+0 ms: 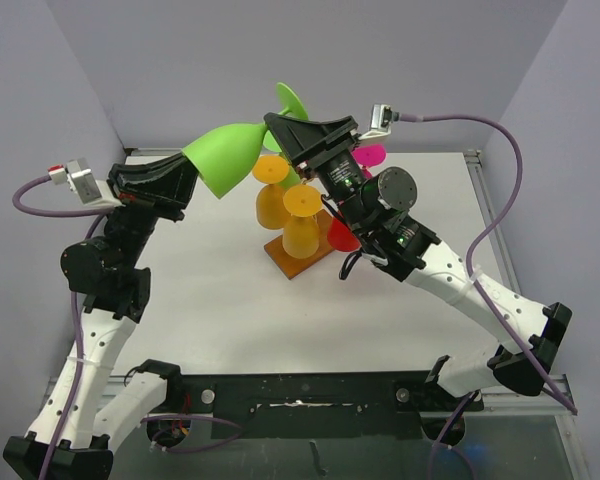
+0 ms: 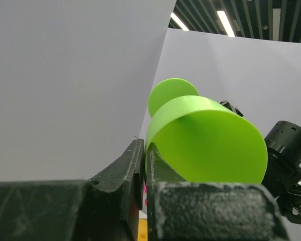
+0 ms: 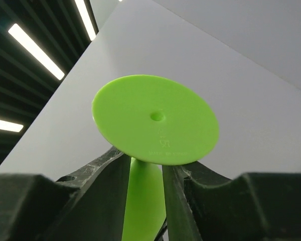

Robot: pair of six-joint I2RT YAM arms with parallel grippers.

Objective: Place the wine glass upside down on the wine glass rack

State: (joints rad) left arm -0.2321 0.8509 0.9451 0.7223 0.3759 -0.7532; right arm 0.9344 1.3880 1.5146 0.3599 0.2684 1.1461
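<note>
I have the glass [image 1: 228,155] off the table and held by the left arm. It lies nearly on its side, with the bowl mouth toward the left and the foot up toward the back wall. From the top view it sits above and just left of the top of the rack [image 1: 302,264].

The left arm rises from its base, folds at the elbow and reaches right. The left gripper [image 1: 192,178] is at the bowl's rim. In the left wrist view its fingers [image 2: 133,168] are drawn close on the bowl's edge, pinching the wall.

The right arm stretches up and left from its base, and its forearm crosses over the right side of the rack. The right gripper [image 1: 285,128] points up and left. In the right wrist view its fingers [image 3: 103,175] are closing on the stem from both sides just under the round foot.

The rack stands mid-table on its brown base. Orange glasses [image 1: 302,225] hang at its front, right under the stem. A pink glass [image 1: 370,155] shows behind the right wrist, and a red glass [image 1: 342,238] is half hidden under that forearm.

White table [image 1: 230,290] lies open between the left arm and the base, and in front of the base. The walls stand close on the left, back and right, and the left wrist is near the left one.
</note>
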